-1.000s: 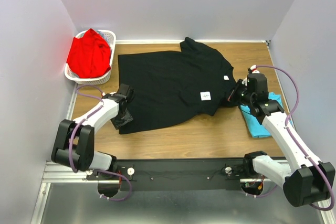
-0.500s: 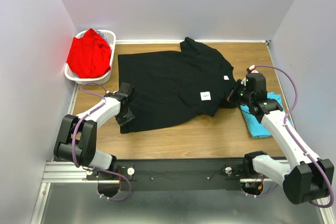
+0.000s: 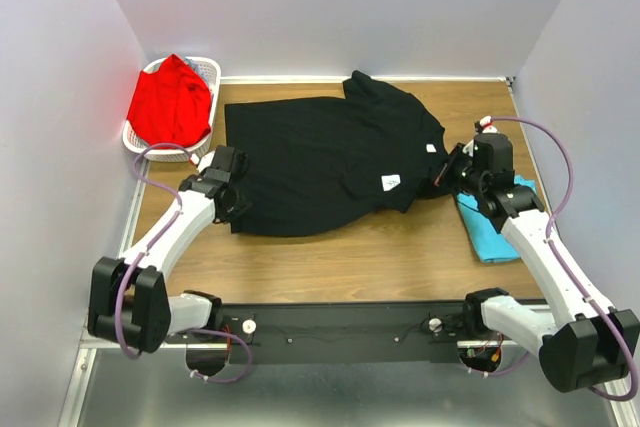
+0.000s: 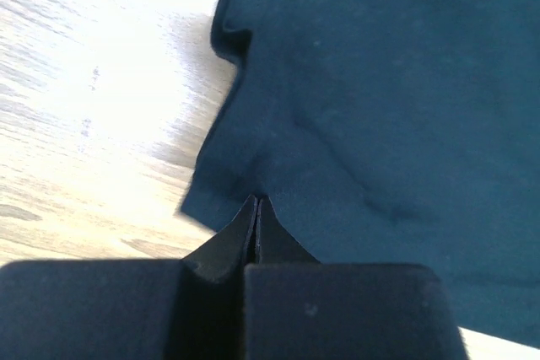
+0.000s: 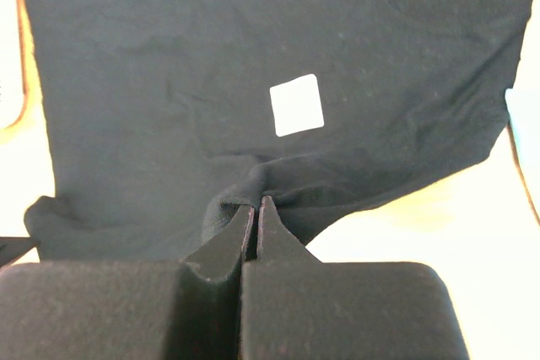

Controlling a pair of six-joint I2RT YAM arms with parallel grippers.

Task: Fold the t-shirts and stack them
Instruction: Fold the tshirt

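Observation:
A large black t-shirt (image 3: 320, 157) lies spread on the wooden table, its white label (image 3: 391, 183) facing up. My left gripper (image 3: 236, 209) is shut on its near-left hem; in the left wrist view the closed tips (image 4: 257, 202) pinch the cloth edge (image 4: 380, 107). My right gripper (image 3: 441, 176) is shut on the shirt's right side, and the right wrist view shows a bunched fold (image 5: 278, 183) caught at the tips (image 5: 256, 204). A turquoise t-shirt (image 3: 491, 235) lies under the right arm. A red t-shirt (image 3: 170, 102) fills the basket.
The white lattice basket (image 3: 200, 150) stands at the far left corner against the left wall. Bare wood (image 3: 370, 257) runs between the shirt and the near rail. Walls close in on the back and both sides.
My left gripper closed on the shirt's near-left corner and moved away from the near edge, drawing that hem inward. The right gripper stayed shut and shifted slightly farther back.

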